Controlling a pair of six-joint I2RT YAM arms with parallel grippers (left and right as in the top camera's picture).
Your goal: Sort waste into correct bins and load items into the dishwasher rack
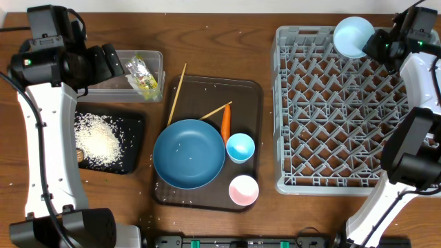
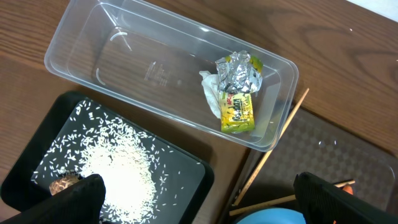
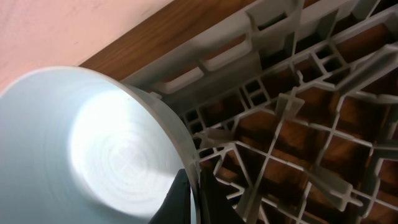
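Note:
My right gripper (image 1: pixel 375 45) (image 3: pixel 198 196) is shut on the rim of the light blue bowl (image 1: pixel 353 36) (image 3: pixel 93 149), holding it tilted over the back edge of the grey dishwasher rack (image 1: pixel 331 117) (image 3: pixel 292 124). My left gripper (image 1: pixel 114 60) (image 2: pixel 205 202) hangs open and empty above the bins. The clear tub (image 1: pixel 155 58) (image 2: pixel 74 43) holds the yellow-green wrapper (image 2: pixel 239 102) and a white paper wad (image 2: pixel 211 93). White rice (image 1: pixel 98 140) (image 2: pixel 121 168) and a brown lump (image 2: pixel 62 185) lie in the black tray (image 1: pixel 134 120) (image 2: pixel 186 165).
A dark brown serving tray (image 1: pixel 255 89) in the middle carries the dark blue plate (image 1: pixel 189 153), an orange carrot (image 1: pixel 225 120), a small blue cup (image 1: pixel 240 147), a pink cup (image 1: pixel 243 190) and one chopstick (image 1: pixel 215 111). Another chopstick (image 1: pixel 176 94) leans over its left edge.

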